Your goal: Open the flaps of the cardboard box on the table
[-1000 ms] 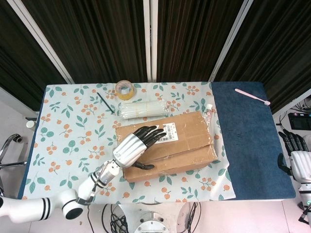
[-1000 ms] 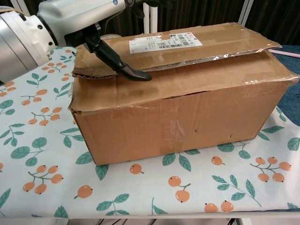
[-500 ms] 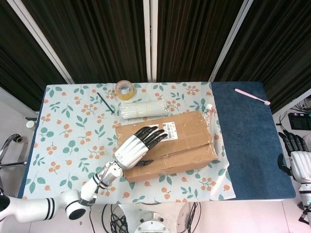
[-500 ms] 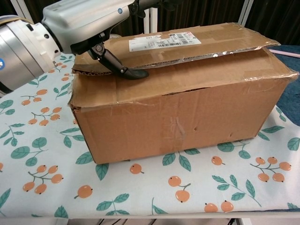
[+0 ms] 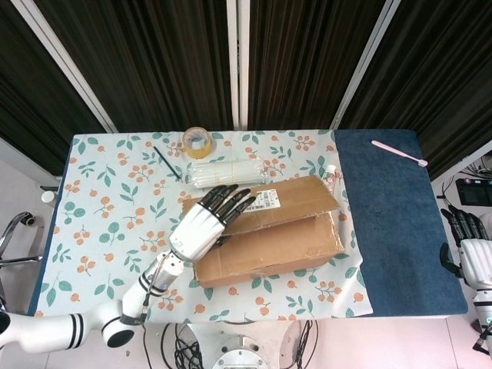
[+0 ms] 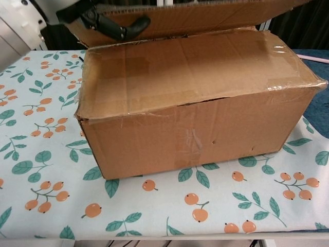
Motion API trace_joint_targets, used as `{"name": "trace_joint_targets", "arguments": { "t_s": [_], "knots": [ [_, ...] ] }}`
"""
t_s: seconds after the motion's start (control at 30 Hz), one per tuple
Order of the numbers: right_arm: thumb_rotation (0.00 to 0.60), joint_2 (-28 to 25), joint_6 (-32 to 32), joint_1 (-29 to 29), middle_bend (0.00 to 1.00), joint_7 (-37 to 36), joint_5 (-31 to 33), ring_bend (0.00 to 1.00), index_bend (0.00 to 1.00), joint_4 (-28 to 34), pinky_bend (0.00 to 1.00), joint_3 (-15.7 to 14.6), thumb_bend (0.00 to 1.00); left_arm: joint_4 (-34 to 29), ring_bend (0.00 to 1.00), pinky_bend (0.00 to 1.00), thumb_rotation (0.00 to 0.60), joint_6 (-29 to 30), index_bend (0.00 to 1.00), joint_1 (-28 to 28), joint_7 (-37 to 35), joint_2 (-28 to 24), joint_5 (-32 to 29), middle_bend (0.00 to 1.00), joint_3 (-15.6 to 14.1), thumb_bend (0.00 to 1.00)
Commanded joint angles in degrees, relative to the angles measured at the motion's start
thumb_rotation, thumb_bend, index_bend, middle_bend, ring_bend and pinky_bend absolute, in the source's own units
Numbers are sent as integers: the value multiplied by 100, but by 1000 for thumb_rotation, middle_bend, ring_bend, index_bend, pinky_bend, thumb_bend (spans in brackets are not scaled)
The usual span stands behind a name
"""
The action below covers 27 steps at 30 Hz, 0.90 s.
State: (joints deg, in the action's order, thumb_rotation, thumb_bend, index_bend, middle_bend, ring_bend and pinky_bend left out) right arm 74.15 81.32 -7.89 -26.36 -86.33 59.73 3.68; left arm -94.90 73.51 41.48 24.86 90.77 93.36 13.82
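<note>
Dark fingers [image 5: 224, 198] of the robot's left hand [image 5: 201, 224] lay over the top of the far flap [image 5: 269, 203] of the cardboard box [image 5: 265, 246], with the thumb [image 6: 114, 25] hooked beneath its corrugated edge, pinching the panel near its left end and holding it raised at a steep angle. The near flap [image 6: 190, 67] lay flat across the opening, glossy with packing tape and creased along its front lip. The box sat near the front edge of the surface, on the leaf-and-berry tablecloth [image 5: 108, 200], its right end close to the blue mat [image 5: 392, 223].

The right hand [image 5: 470, 246] hung off the surface's right side, grasping nothing; its fingers were mostly open.

The board looked stiff but light, likely to bend at the fold rather than resist, and the tape could be slick under a fingertip. The exposed free edge seemed the surest hold, thumb under and fingers over. The box itself might slide on the cloth if pulled sideways.

Beyond it lay a tape roll [image 5: 197, 141], a clear-wrapped bundle [image 5: 228, 172] and a pink toothbrush [image 5: 400, 153].
</note>
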Motion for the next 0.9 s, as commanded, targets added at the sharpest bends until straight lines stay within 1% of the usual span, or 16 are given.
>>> {"name": "trace_joint_targets", "arguments": {
  "t_s": [0.03,0.13,0.17,0.23,0.3,0.4,0.53,0.63,0.67,0.8,0.9],
  "knots": [
    [600,-11,18,-2,0,16,-13,0,0,20,0,0,613,64,97,197,600,23,58,53,241,-60,-279,105,350,414],
    [600,-49,7,-6,0,31,-41,0,0,60,0,-23,613,160,96,197,600,-102,52,212,282,-170,-546,105,686,415],
    [600,-70,-7,-11,0,38,-52,0,0,83,0,-35,614,291,96,198,600,-170,52,315,290,-219,-609,105,824,415],
    [600,-103,-9,-19,0,48,-80,0,0,123,0,-50,615,646,96,198,600,-333,51,506,361,-295,-705,105,994,415],
    [600,-126,20,-22,0,58,-95,0,0,159,0,-45,618,936,96,198,600,-542,46,657,377,-336,-901,104,1096,415],
    [600,-158,51,-27,0,72,-116,0,0,209,0,-42,619,1231,96,198,600,-742,41,787,366,-351,-1161,105,1161,416],
    [600,-227,156,-77,0,76,-251,0,0,340,0,-46,619,1427,97,198,600,-811,39,771,391,-399,-1471,105,1110,415],
    [600,-311,307,-156,0,37,-468,0,0,499,0,-61,611,1317,96,199,600,-795,39,621,278,-583,-1577,105,982,396],
    [600,-362,339,-189,0,34,-542,0,0,579,0,-70,605,1241,96,199,600,-774,40,557,228,-671,-1586,105,940,367],
    [600,-691,485,-391,0,140,-889,0,0,1102,0,-51,608,743,97,199,600,-614,44,156,-130,-1144,-1608,105,717,180],
    [600,-1092,455,-677,0,407,-1202,0,0,1756,0,19,616,241,97,199,600,-554,55,-293,-624,-1699,-1623,108,437,96]
  ]
}}
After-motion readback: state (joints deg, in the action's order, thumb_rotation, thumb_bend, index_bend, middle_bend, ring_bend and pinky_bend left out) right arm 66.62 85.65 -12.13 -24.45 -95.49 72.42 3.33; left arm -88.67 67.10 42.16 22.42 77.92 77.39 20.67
